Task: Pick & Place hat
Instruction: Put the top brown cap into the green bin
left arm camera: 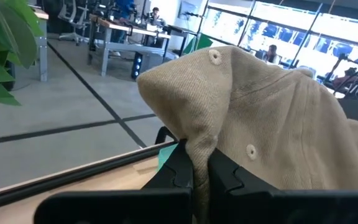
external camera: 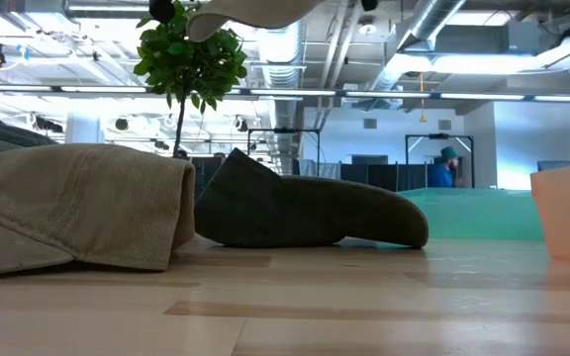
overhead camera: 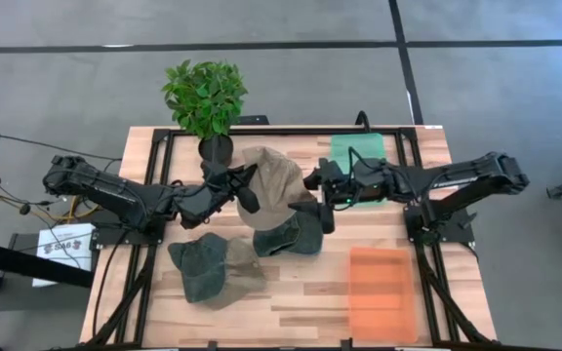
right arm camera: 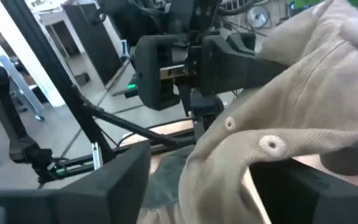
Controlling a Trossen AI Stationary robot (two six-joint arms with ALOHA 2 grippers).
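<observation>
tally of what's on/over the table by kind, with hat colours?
Tan hats: 2, the tan hat held up between the left hand and the right hand, and the near-left tan hat
Dark green hats: 2, the near-left green hat and the centre green hat
Trays: 2, the orange tray and the green tray
Plants: 1, the potted plant
Total: 7
</observation>
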